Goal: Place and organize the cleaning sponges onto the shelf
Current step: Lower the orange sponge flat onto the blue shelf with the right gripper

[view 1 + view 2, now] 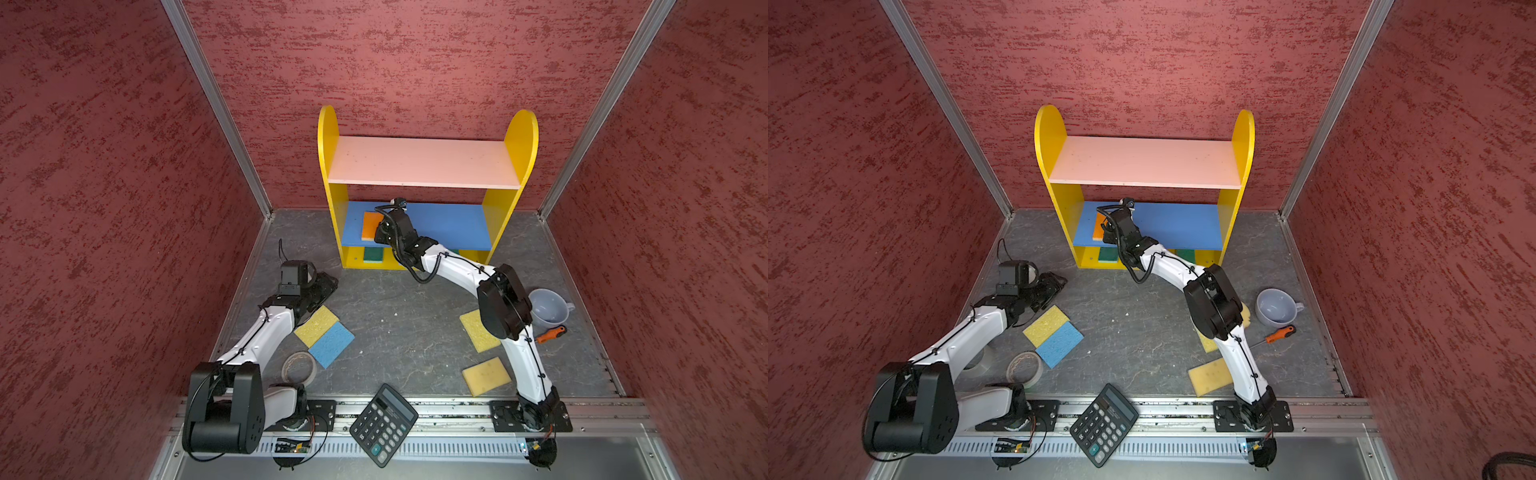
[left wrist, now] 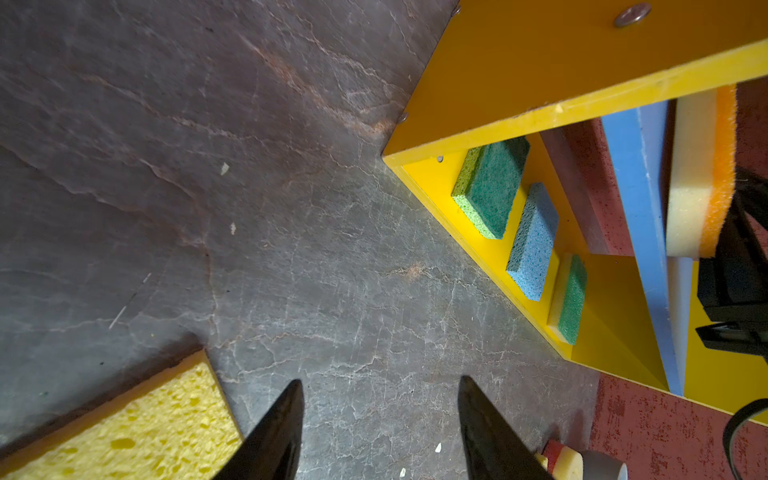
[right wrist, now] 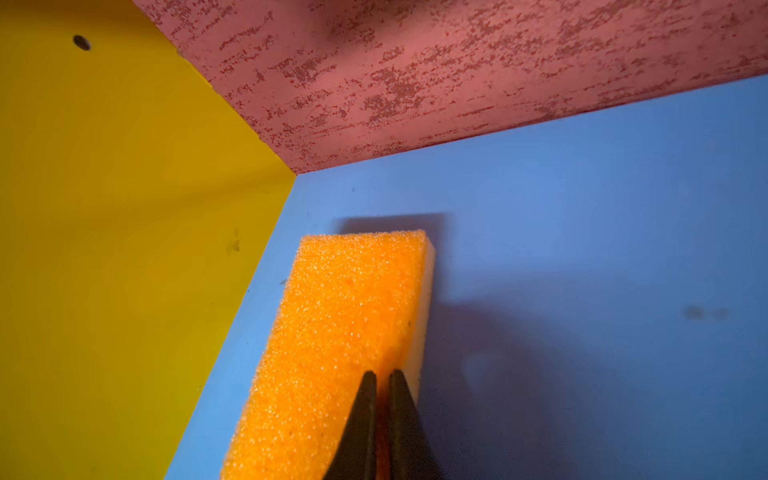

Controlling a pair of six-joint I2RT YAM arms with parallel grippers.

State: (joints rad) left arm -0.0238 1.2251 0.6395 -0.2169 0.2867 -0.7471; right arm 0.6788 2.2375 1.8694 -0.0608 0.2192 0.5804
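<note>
My right arm (image 1: 451, 266) hides part of the orange sponge (image 1: 369, 226) on the blue board (image 1: 449, 224) of the shelf (image 1: 521, 137); right claw (image 3: 382, 374) pressed together over it. Left claw (image 2: 380, 379) spread before the shelf, beside a yellow sponge (image 2: 137, 424).

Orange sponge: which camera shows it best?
The right wrist view: the orange sponge is in the lower middle of the frame, flat on the blue board, with the shut right claw over it. In both top views the sponge is a sliver beside the arm. The left wrist view shows its cream-and-orange edge.
</note>
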